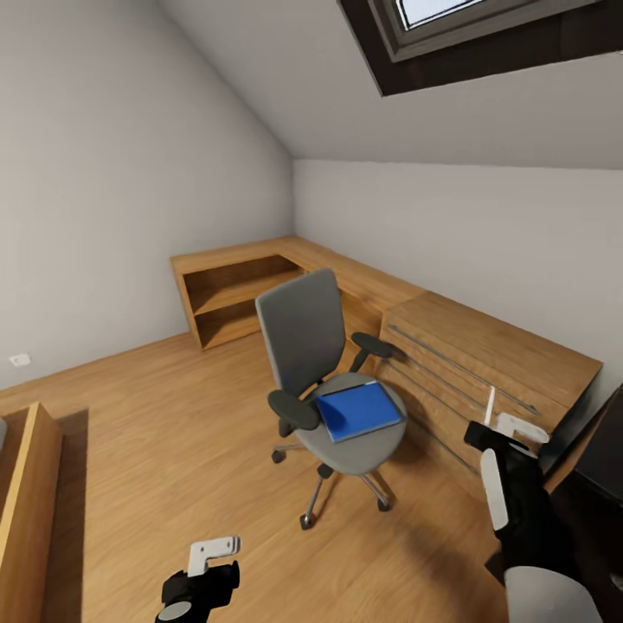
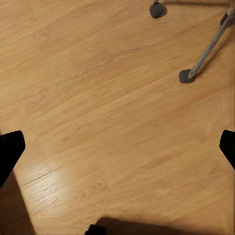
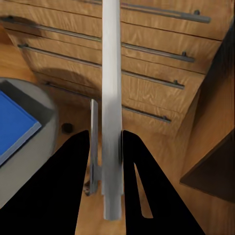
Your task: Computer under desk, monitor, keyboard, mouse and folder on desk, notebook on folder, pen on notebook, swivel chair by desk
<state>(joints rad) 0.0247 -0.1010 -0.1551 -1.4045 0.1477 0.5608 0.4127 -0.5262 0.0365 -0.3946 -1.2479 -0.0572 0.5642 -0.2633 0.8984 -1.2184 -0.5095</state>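
Left gripper (image 1: 208,562): jaws spread wide with nothing between them; the left wrist view has only wooden floor (image 2: 112,112) between the fingertips.
Right gripper (image 1: 497,428): jaws narrowed onto a slim pale rod (image 3: 111,88), probably the pen, though too plain to be sure. The rod runs out lengthways well past the fingertips.
Folder (image 1: 357,410): bright blue and flat on the seat of the swivel chair (image 1: 303,333). It lies off to one side of the right jaws and lower, not touched by either gripper.
Chair base: chrome leg and castor (image 2: 185,76) ahead of the left jaws, apart from them.
Chest of drawers (image 1: 484,363): light wood with long rail handles, straight beyond the tip of the held rod.
Desk (image 1: 606,472): a dark glossy corner just beside the right arm is probably it; little of it is in view.
Risk, rod: it is pinched near one end, so it may pivot or slide out if the arm swings fast.
Risk, collision: the projecting tip could strike the drawer fronts or the desk edge while turning.
Risk, folder: the right jaws are occupied, so the pick would fall to the left gripper. A thin flat folder on soft padding may be pushed rather than gripped.
Risk, chair: on castors, a nudge from arm or base would roll it and carry the folder away.
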